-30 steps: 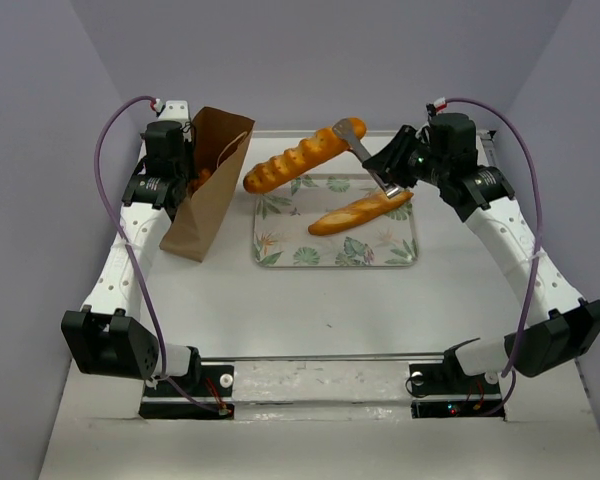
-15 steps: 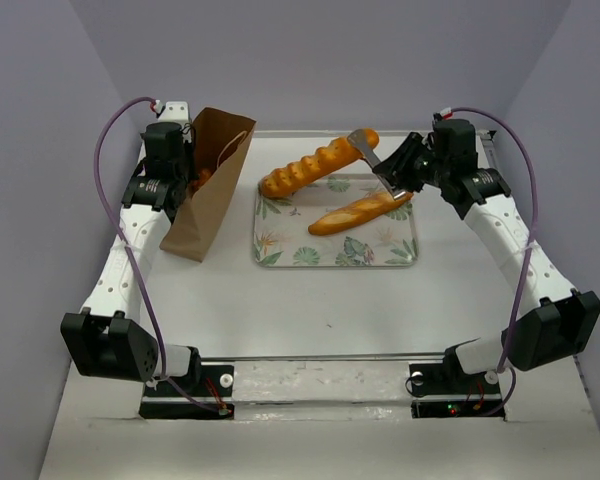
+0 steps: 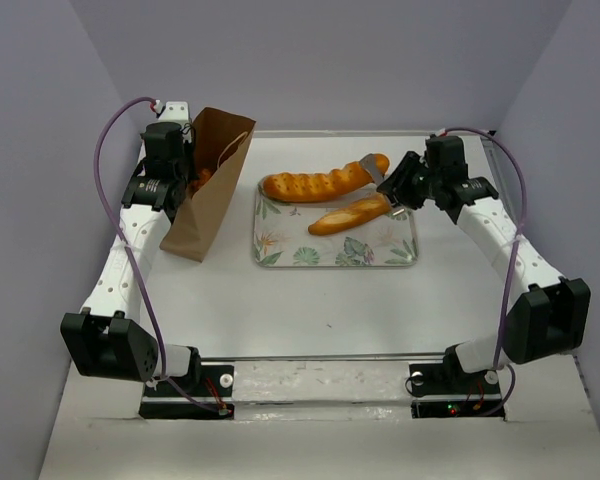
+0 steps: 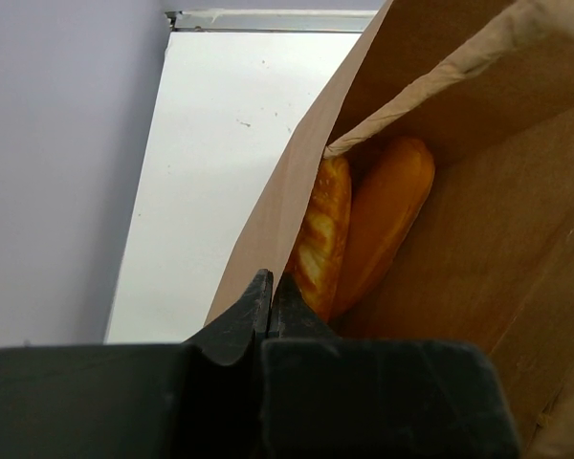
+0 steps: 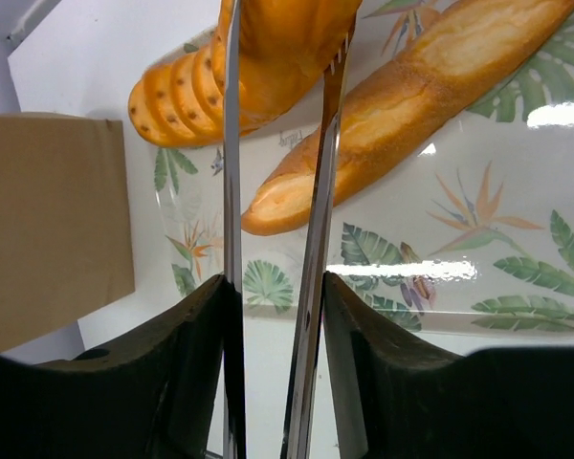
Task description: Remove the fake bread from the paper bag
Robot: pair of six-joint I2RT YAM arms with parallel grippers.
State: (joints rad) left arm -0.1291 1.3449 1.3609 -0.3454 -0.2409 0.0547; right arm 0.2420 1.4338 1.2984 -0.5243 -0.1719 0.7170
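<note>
We count four loaves of fake bread, one paper bag (image 3: 208, 190) and one leaf-patterned tray (image 3: 280, 255), all on the white tabletop (image 3: 330, 300).

Two loaves are out of the bag. The long loaf (image 3: 320, 183), thick and scored on top, lies across the far edge of the tray, with its left end over the tray's far-left corner. We cannot tell whether it rests on the tray or hangs just above it. The slim loaf (image 3: 360, 214) lies slantwise on the tray, just beside the long one on its near side.

The other two loaves (image 4: 320, 239) (image 4: 387, 220) are inside the bag, side by side against its left wall.

The bag stands at the far left of the tabletop, leaning to the right, with the tray just to its right.

The right arm (image 3: 500, 230) reaches from its base toward the far right of the tray, its wrist turned to the left. The right jaws are opening around the right end of the long loaf, one thin metal finger (image 5: 231, 191) on each side of it.

The left arm (image 3: 130, 240) stretches along the left edge to the bag's far side. The left jaws are pinched together on the upper edge of the bag's wall.
</note>
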